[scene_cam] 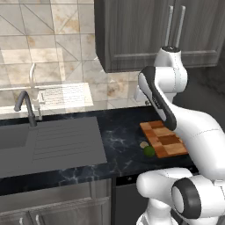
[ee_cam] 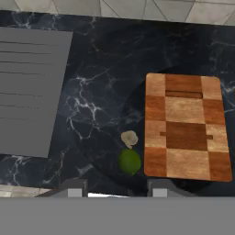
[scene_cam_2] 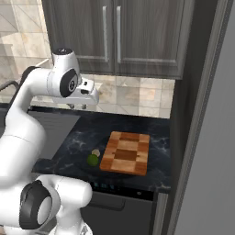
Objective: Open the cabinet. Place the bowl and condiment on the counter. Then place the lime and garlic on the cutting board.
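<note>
The gripper (ee_cam: 110,187) hangs high over the counter (ee_cam: 101,92), jaws parted, holding nothing. Lime (ee_cam: 130,161) and garlic (ee_cam: 129,138) lie below between them, beside the board (ee_cam: 186,126). Cabinet (scene_cam_2: 114,32) is closed.

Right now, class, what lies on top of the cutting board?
Nothing lies on the cutting board. The lime and garlic sit beside it on the counter. What is under the board is hidden.
</note>
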